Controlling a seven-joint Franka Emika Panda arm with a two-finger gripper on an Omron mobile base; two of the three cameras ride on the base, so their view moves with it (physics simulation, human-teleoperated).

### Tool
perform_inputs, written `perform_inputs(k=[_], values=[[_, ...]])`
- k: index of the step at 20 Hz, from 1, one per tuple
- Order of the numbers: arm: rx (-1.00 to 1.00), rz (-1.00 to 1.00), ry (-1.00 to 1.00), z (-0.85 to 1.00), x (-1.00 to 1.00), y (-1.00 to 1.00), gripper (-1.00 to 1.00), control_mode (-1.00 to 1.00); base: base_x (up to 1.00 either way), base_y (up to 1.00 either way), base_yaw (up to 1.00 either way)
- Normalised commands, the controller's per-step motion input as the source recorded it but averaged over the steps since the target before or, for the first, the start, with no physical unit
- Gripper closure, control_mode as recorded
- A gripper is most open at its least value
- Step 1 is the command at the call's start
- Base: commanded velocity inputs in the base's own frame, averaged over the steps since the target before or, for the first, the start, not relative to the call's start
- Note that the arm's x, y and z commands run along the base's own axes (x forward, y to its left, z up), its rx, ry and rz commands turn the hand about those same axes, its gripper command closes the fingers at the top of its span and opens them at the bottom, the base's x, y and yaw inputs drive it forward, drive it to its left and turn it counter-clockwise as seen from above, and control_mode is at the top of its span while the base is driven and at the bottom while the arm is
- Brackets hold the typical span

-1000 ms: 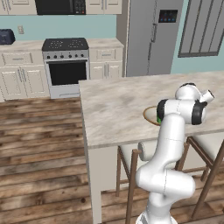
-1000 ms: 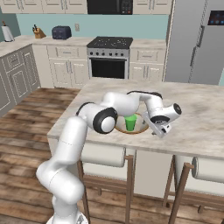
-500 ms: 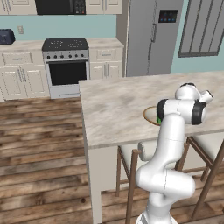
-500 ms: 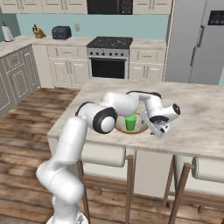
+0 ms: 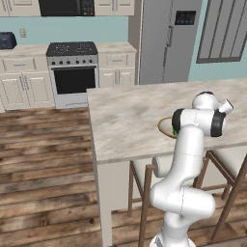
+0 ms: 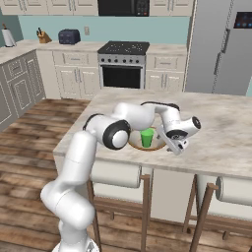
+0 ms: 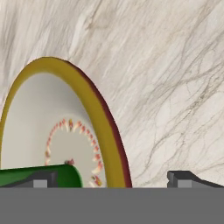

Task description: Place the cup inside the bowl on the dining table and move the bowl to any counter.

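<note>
Cup in bowl on dining table; gripper open at bowl's right rim.

Cup stands upright, long axis vertical, mouth up, inside bowl; bowl sits level near the dining table's near edge; gripper fingers spread wide, straddling the bowl rim, one fingertip outside on the stone; no legible writing on either.
</note>
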Motion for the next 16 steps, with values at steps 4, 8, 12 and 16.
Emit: perform_inputs(k=[4, 8, 12, 16], values=[[0.0, 0.0, 0.0, 0.0, 0.0, 0.0, -1.0, -1.0, 0.0, 0.0, 0.0], [0.0, 0.0, 0.0, -0.08, 0.0, 0.0, -1.0, -1.0, 0.0, 0.0, 0.0], [0.0, 0.0, 0.0, -0.12, 0.0, 0.0, -1.0, -1.0, 0.0, 0.0, 0.0], [0.0, 0.0, 0.0, 0.0, 0.0, 0.0, -1.0, -1.0, 0.0, 0.0, 0.0]])
